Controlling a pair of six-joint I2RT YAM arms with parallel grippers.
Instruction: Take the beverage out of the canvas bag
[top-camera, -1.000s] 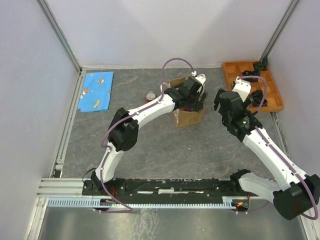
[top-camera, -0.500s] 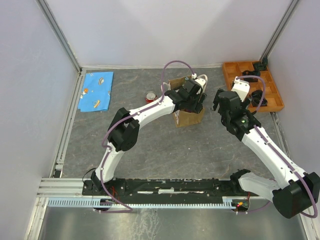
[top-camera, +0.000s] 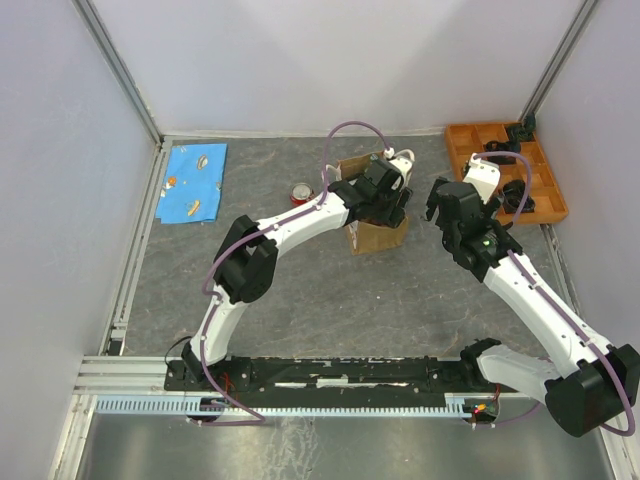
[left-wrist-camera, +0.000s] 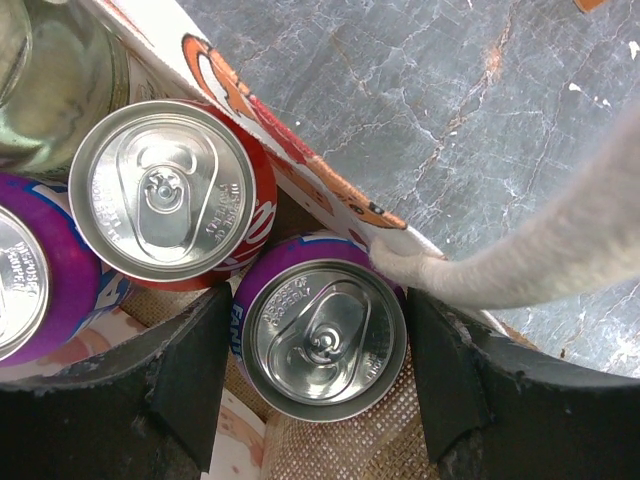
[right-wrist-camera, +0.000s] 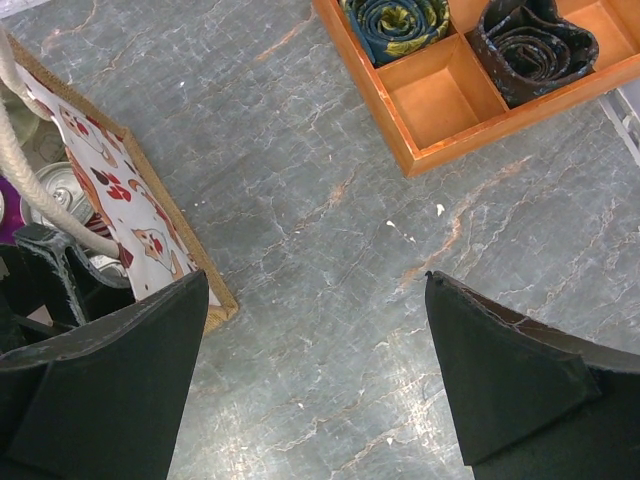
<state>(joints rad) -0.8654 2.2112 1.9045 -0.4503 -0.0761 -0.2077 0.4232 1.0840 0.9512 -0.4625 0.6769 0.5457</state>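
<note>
The canvas bag (top-camera: 378, 234) stands upright mid-table, its cream handle (left-wrist-camera: 520, 262) lying across the rim. Inside the bag I see a purple can (left-wrist-camera: 325, 340), a red can (left-wrist-camera: 165, 190), another purple can (left-wrist-camera: 22, 282) and a glass bottle (left-wrist-camera: 45, 70). My left gripper (left-wrist-camera: 320, 332) reaches down into the bag, one black finger against each side of the purple can, shut on it. My right gripper (right-wrist-camera: 315, 290) hovers open over bare table just right of the bag (right-wrist-camera: 130, 220), with nothing between its fingers.
A red can (top-camera: 301, 193) stands on the table left of the bag. A blue patterned cloth (top-camera: 193, 183) lies at the far left. An orange compartment tray (top-camera: 505, 172) with rolled ties sits at the far right, close to the right arm.
The left gripper's fingers have closed in from a wide stance onto the purple can in the bag. Both arms have hardly shifted.
</note>
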